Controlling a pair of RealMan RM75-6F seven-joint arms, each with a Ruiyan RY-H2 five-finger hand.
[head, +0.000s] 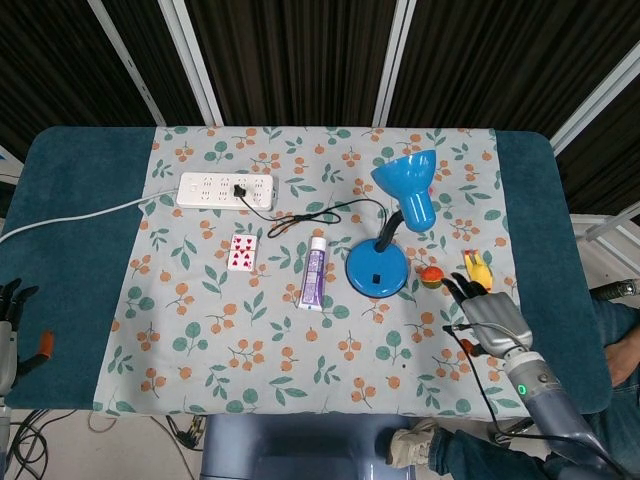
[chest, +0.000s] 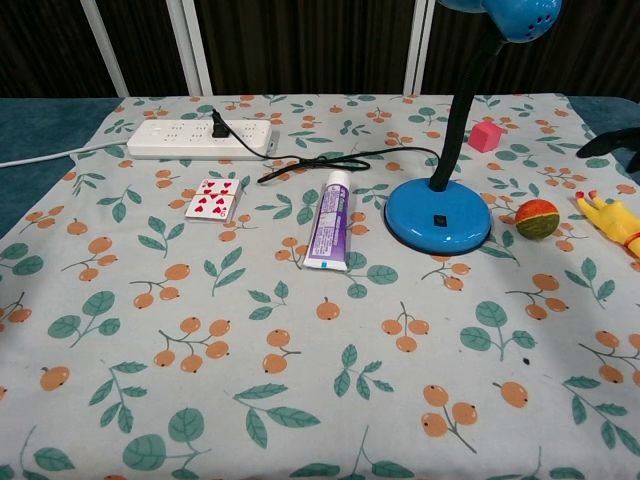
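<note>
Your right hand (head: 490, 318) sits over the right part of the flowered cloth (head: 200, 340), holding nothing, its dark fingers (head: 462, 291) spread and pointing toward the yellow rubber chicken (head: 477, 266), whose lower end they cover or touch. In the chest view only dark fingertips (chest: 603, 146) show at the right edge, above the chicken (chest: 612, 216). Just beside the chicken, between it and the base of the blue desk lamp (head: 378, 269), lies a small orange and green ball (head: 431, 273). A small pink cube (chest: 485, 135) rests behind the lamp in the chest view.

Your left hand (head: 8, 315) hangs off the table's left edge; you see dark fingers there, and they are spread, not curled.

Left of the lamp lies a toothpaste tube (head: 315, 273), then a playing card (head: 241, 253). A white power strip (head: 226, 189) holds a black plug whose cord (head: 310, 215) runs toward the lamp
</note>
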